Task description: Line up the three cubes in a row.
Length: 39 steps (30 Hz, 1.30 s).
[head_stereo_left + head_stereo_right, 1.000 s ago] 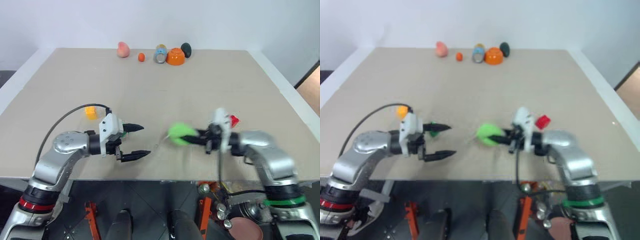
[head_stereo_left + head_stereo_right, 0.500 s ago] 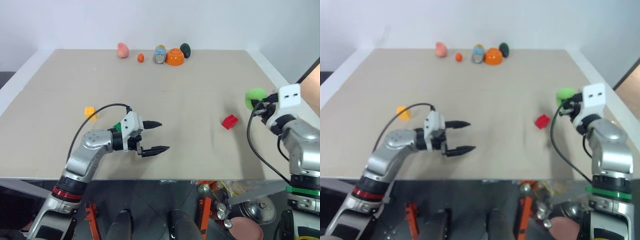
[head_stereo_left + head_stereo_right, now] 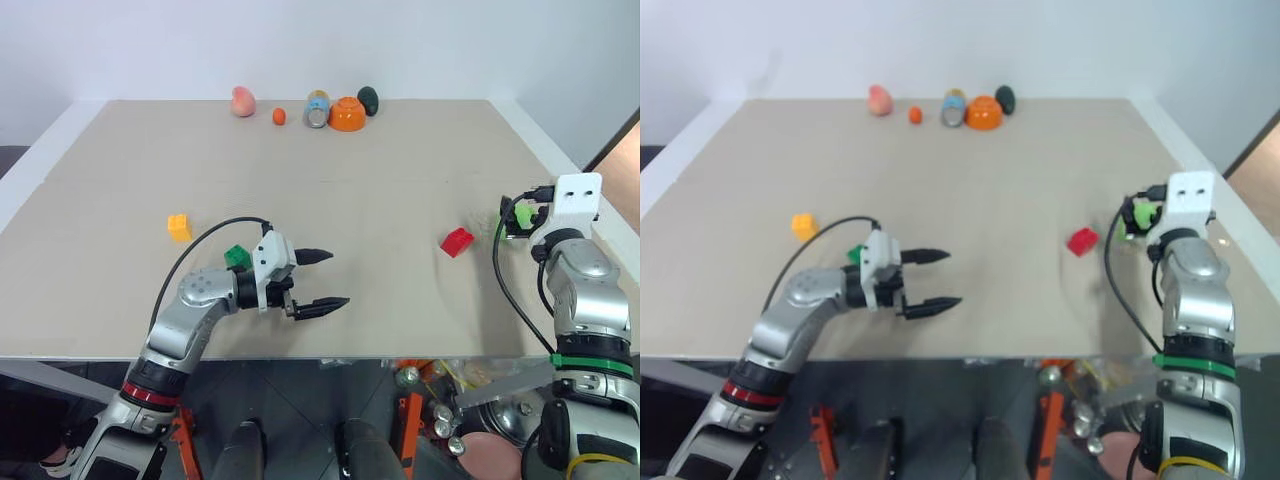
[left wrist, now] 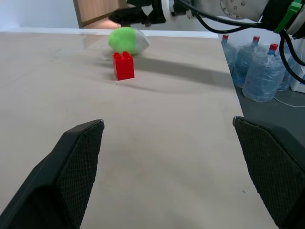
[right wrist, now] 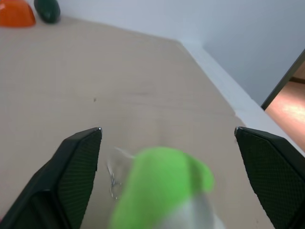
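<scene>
Left gripper (image 3: 318, 279): fingers spread wide, holding nothing, pointing across the bench toward the small red studded plastic cube (image 3: 457, 241). Right gripper (image 5: 167, 143): fingers apart, with the fuzzy green-and-white ball (image 5: 164, 188) loose below them near the bench's right edge. The small green studded cube (image 3: 237, 256) sits just behind the left wrist; the yellow-orange studded cube (image 3: 179, 227) lies farther left. All three are well apart, not in a row. Probably light, rigid and somewhat slick; best pinched on opposite flat sides below the studs. Bench (image 3: 330, 190): flat beige board; white wall beyond.
</scene>
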Motion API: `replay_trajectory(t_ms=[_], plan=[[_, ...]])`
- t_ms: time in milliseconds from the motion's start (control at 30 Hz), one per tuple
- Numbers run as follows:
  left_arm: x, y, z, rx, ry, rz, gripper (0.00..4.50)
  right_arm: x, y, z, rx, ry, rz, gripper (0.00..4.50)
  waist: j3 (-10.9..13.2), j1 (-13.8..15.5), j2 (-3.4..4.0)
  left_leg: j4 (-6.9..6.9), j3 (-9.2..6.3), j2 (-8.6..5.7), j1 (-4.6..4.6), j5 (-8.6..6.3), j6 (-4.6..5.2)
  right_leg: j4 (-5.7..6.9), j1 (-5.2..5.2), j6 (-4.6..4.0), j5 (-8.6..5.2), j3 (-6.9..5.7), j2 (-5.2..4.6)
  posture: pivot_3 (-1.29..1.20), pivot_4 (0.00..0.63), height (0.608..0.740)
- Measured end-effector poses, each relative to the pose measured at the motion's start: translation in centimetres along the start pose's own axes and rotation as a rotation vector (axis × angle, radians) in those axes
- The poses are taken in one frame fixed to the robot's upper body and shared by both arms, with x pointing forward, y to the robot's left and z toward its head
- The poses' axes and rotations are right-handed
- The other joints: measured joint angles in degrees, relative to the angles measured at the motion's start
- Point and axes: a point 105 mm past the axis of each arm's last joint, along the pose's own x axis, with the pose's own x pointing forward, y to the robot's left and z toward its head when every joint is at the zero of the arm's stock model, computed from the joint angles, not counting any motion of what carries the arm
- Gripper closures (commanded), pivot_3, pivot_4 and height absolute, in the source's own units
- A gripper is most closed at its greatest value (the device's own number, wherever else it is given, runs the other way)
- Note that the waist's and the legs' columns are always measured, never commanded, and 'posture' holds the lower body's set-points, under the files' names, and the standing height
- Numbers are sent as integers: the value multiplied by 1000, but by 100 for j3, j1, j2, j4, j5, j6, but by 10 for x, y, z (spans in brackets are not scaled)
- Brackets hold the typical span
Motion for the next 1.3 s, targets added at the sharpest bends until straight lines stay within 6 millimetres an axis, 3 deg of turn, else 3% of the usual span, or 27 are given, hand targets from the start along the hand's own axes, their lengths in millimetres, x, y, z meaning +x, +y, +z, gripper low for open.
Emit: replay_trajectory(t_ms=[300,633,867,1300], plan=[[1,-2,0,-7,-5,-18,0,-8,-5,20,94,-76,7,43,-1,-11,1,0,0,-1,0,0,2,0,0,1,1,2,0,0,150,738],[-4,-8,1,-35,-1,-92,0,-54,35,32,-1,-97,460,43,-3,-10,5,7,2,0,1,-3,8,0,2,2,0,5,1,0,150,738],[3,-5,12,-16,-28,-126,0,-87,52,14,-20,3,686,43,-3,-7,5,19,3,-2,-1,-3,8,-1,5,1,0,7,1,0,150,738],[33,20,7,69,-50,38,0,-85,54,3,-33,20,655,43,-2,-6,5,30,6,-5,-8,-4,9,-4,3,7,5,12,0,0,150,738]])
